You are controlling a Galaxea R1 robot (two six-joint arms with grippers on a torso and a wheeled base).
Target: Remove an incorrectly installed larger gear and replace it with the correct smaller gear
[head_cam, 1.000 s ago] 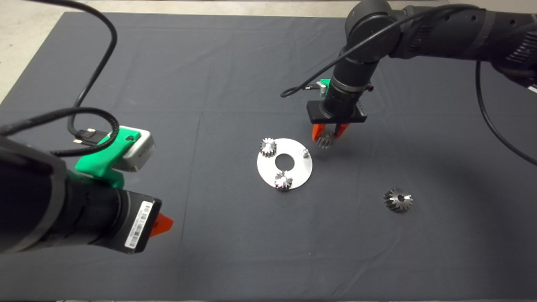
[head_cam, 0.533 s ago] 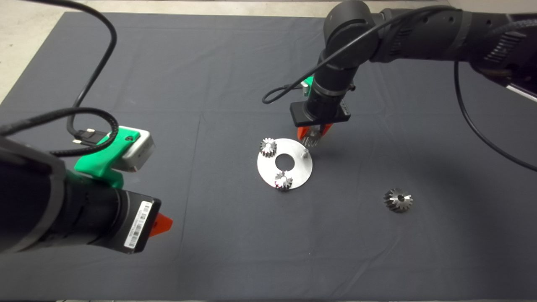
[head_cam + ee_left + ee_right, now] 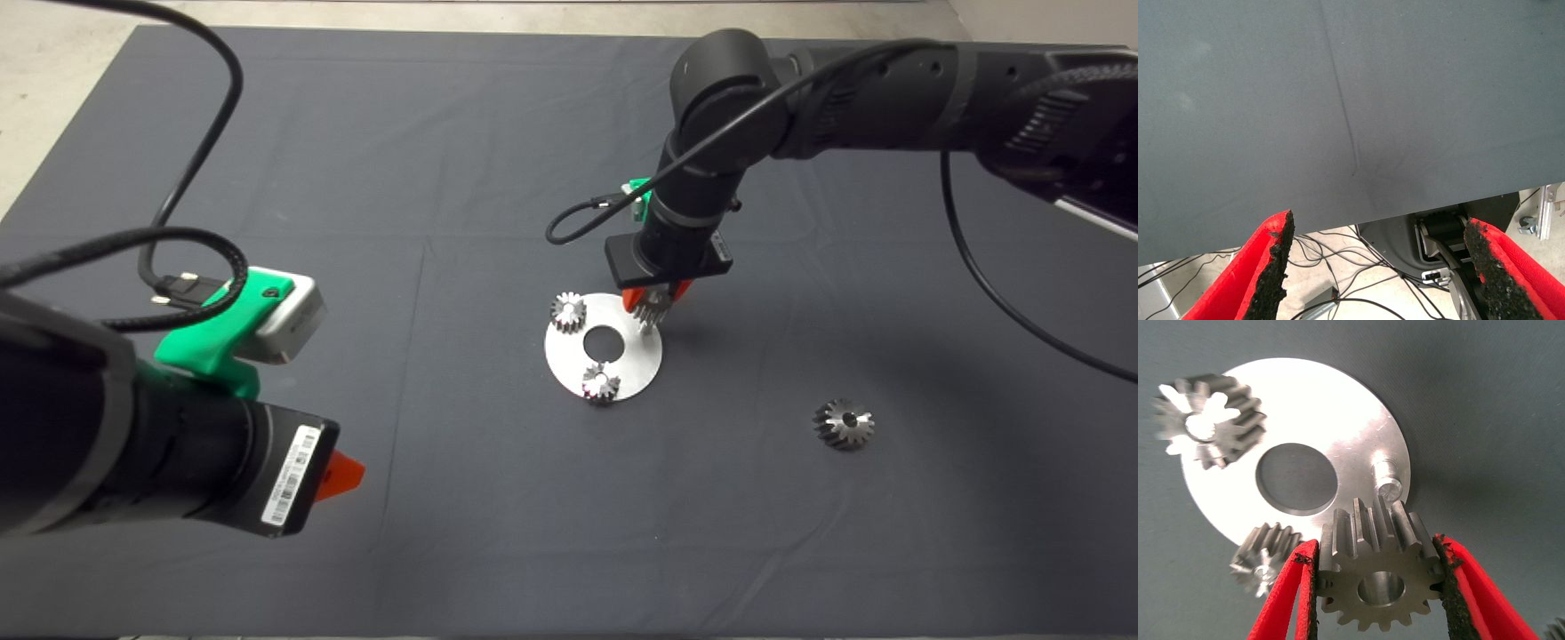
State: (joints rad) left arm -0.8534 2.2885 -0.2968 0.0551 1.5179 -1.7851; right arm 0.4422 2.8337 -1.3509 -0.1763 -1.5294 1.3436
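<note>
My right gripper (image 3: 654,304) is shut on the smaller gear (image 3: 1379,572), a grey steel pinion with a centre hole, held just above the bare pin (image 3: 1388,477) at the right rim of the round metal plate (image 3: 622,360). In the head view the smaller gear (image 3: 653,308) shows between the red fingers. Two other small gears (image 3: 567,311) (image 3: 601,382) sit on the plate. The larger gear (image 3: 844,423), flared and dark grey, lies alone on the mat to the right. My left gripper (image 3: 1378,267) waits open at the mat's lower left edge.
The dark mat (image 3: 444,178) covers the table. The plate has a round centre hole (image 3: 1297,477). Cables and floor (image 3: 1358,280) show beyond the mat's edge in the left wrist view. A black cable (image 3: 587,213) loops off the right wrist.
My right arm has carried the smaller gear leftward, from the mat beside the plate to just over the plate's bare pin. The left arm has not moved.
</note>
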